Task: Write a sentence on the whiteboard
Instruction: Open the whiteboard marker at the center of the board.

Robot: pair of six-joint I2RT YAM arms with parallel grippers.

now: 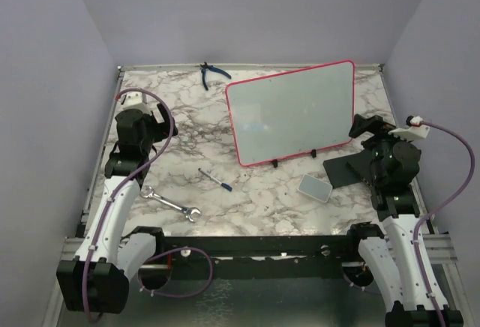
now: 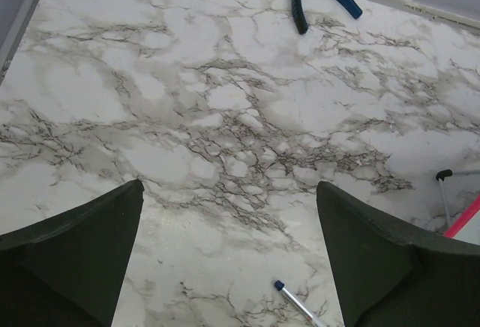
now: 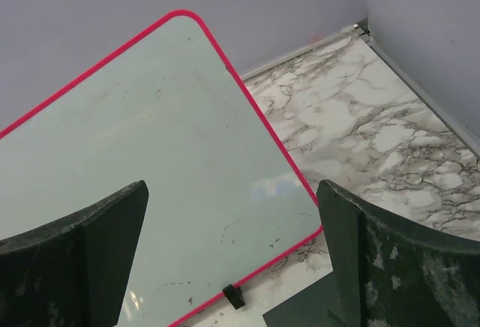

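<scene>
With the left end effector and right end effector both spread wide and holding nothing, take the marker lying mid-table: descend across its barrel, close near the middle, leave the tip free. Then carry to the whiteboard, propped blank at the far right of the table, and press lightly to avoid tipping it. Steer wide of the wrench near the marker and the grey pad before the whiteboard; use the bare marble between.
</scene>
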